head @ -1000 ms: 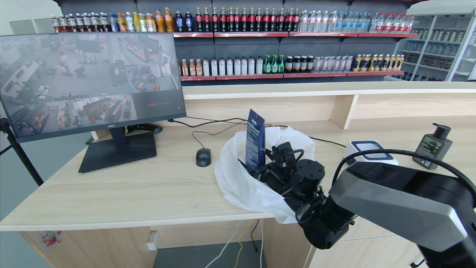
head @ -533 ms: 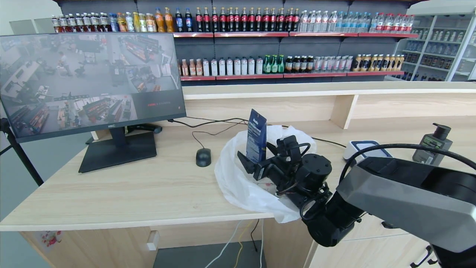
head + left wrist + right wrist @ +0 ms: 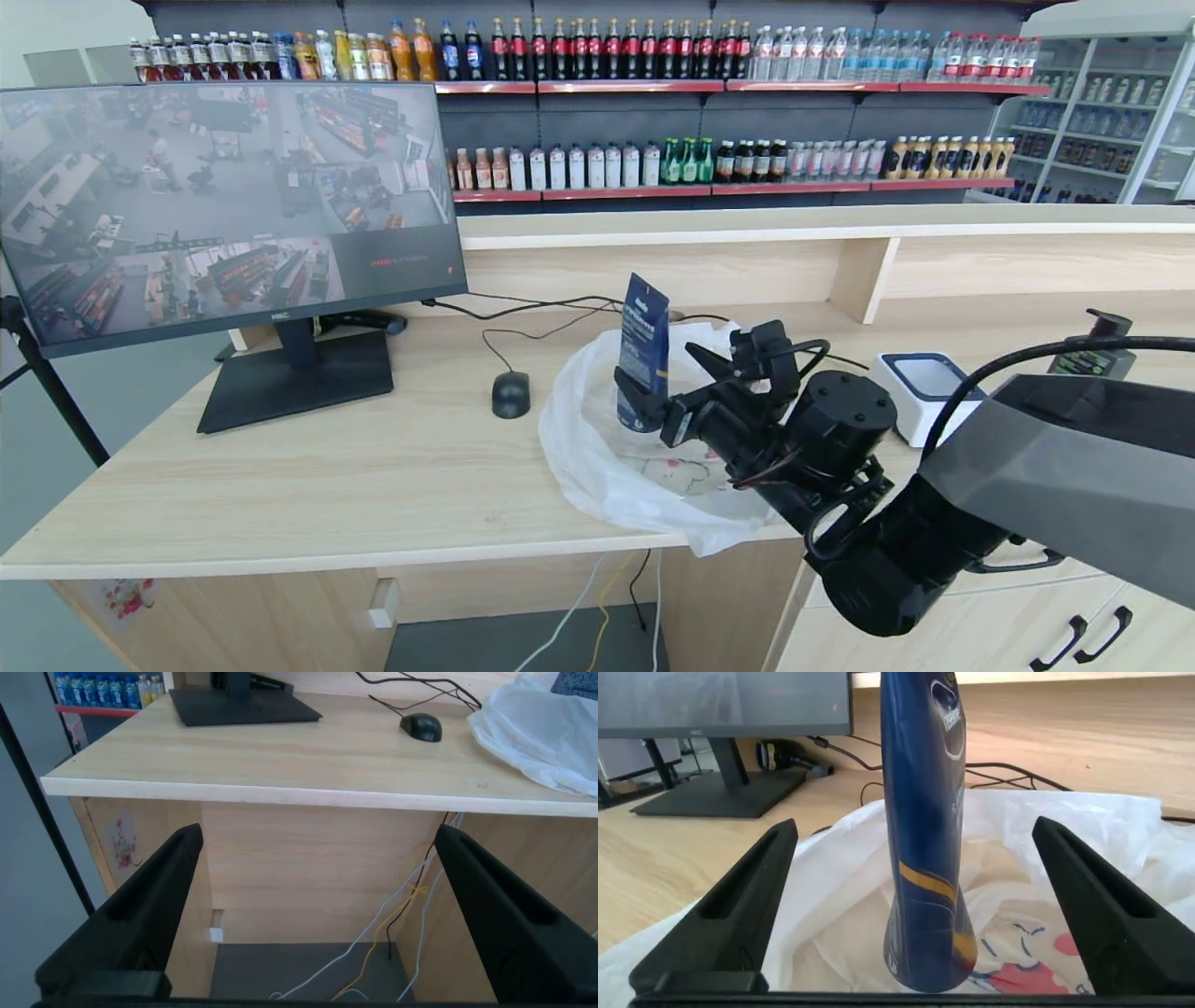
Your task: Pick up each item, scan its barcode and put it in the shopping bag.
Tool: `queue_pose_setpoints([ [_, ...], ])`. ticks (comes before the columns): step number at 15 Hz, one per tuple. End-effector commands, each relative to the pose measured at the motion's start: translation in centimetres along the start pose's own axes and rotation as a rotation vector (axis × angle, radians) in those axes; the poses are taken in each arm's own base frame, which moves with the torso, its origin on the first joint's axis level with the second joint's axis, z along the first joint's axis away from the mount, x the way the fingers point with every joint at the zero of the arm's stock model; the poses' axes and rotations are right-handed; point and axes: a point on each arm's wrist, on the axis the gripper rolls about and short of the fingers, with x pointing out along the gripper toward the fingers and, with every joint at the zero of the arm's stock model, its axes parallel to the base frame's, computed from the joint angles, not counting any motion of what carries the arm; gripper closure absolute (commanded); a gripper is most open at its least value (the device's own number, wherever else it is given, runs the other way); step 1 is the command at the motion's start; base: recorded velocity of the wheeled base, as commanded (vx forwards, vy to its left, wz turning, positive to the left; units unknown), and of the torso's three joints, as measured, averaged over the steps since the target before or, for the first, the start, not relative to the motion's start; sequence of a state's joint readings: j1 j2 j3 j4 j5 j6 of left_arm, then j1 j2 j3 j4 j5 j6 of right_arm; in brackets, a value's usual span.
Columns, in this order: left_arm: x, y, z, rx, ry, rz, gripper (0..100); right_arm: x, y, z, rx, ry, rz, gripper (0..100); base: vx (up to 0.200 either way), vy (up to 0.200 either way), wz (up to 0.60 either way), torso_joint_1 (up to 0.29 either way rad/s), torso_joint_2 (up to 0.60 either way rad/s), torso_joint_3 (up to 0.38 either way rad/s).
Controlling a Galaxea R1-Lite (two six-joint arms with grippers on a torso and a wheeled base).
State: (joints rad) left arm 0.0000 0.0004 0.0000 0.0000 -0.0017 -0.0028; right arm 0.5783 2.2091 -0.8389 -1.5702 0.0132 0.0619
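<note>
A tall blue tube (image 3: 643, 350) stands upright inside the white shopping bag (image 3: 597, 462) on the wooden counter. My right gripper (image 3: 670, 381) is open just right of the tube, above the bag's mouth, one finger low by the tube's base and the other higher up. From the right wrist view the tube (image 3: 924, 831) rises between the spread fingers (image 3: 719, 924) without touching them, with the bag (image 3: 1092, 840) beneath. My left gripper (image 3: 318, 835) is open and holds nothing, low in front of the counter's front edge (image 3: 308, 793).
A white barcode scanner (image 3: 920, 378) sits right of the bag, with a dark pump bottle (image 3: 1092, 353) beyond it. A mouse (image 3: 511, 393) and a monitor (image 3: 224, 205) occupy the counter's left side. Cables run behind the bag. Bottle shelves line the back wall.
My right gripper has drawn up and to the right out of the bag. The tube stays standing in the bag.
</note>
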Motion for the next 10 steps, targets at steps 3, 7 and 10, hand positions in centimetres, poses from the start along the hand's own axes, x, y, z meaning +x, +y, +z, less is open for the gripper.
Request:
queue_pose_setpoints([
  [3,0.0,0.0,0.0,0.0,0.0,0.002,0,-3.9,0.7,3.7,-0.004,-0.003,-0.012,0,0.0,0.0,0.0,0.0,0.0,0.0],
  [7,0.0,0.0,0.0,0.0,0.0,0.002,0,-6.8,1.7,5.2,0.023,0.011,-0.009,0,0.0,0.0,0.0,0.0,0.0,0.0],
  [10,0.0,0.0,0.0,0.001,0.0,0.0,0,-6.8,1.7,5.1,0.031,0.012,-0.007,0,0.0,0.0,0.0,0.0,0.0,0.0],
])
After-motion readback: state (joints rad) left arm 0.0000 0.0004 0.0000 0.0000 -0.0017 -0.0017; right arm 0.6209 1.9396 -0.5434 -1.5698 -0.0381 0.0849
